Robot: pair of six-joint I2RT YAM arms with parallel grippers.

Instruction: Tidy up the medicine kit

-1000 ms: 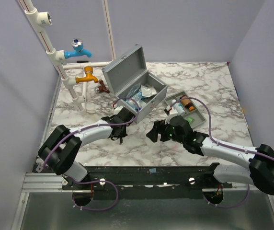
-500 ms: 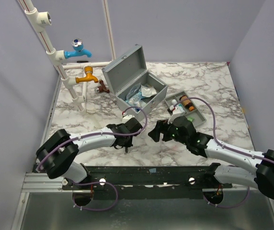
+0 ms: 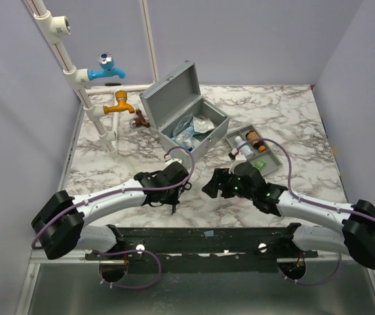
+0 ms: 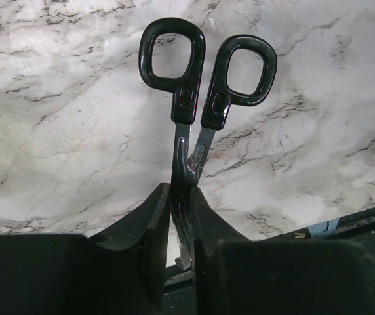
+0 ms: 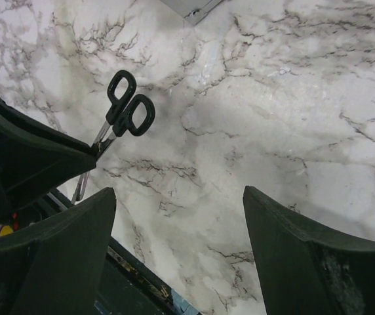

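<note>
Currently gripping scissors (image 4: 200, 85) blades in left claw (image 4: 179, 197), handles outward; medicine kit (image 3: 208, 143) open beyond it; right claw (image 5: 179, 197) agape, empty.

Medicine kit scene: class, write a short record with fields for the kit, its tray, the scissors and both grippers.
kit: medicine kit, lid open, packets inside
tray: grey tray, out of the box, on the marble table beside it, bottles in it
scissors: scissors, black handles, held by the blades
left gripper: left gripper, shut on the scissors' blades, handles pointing away from it
right gripper: right gripper, open, holding nothing
</note>
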